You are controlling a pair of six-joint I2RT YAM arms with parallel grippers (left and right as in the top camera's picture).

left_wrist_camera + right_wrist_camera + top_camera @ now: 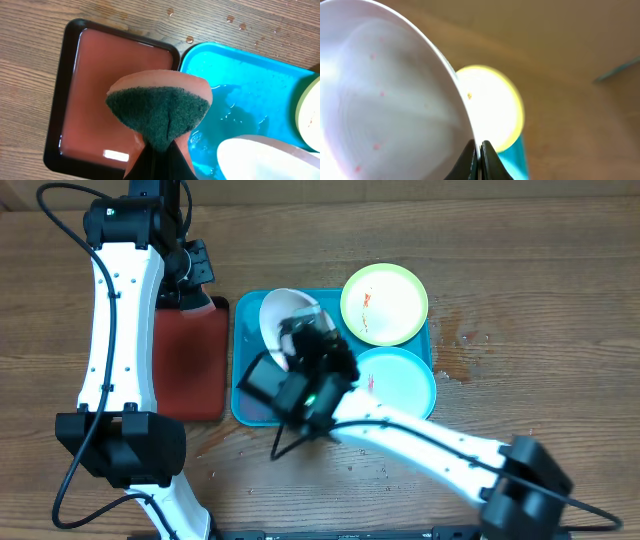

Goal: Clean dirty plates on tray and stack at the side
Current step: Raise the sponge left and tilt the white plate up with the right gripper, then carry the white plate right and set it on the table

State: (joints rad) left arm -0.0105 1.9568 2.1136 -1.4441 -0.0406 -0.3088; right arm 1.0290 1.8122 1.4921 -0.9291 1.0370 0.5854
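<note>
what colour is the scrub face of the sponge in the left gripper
Dark green, on an orange sponge; clearest in the left wrist view.

Two trays lie side by side on the table (pixel 520 280), almost touching: the narrower tray (pixel 190 380) on the left, the wider tray (pixel 243 330) on the right. In the wider tray, one plate (pixel 384 303) lies flat at the far right corner, overhanging the rim. Another plate (pixel 400 380) lies flat just before it, at the near right corner. The third plate (pixel 282 315) is tilted over the far left part, its rim pinched by the right gripper (pixel 479 150). The left gripper (pixel 159 155) holds a sponge (pixel 160 110) over the narrower tray's far end. Drops (pixel 465 340) lie on the table right of the wider tray.
</note>
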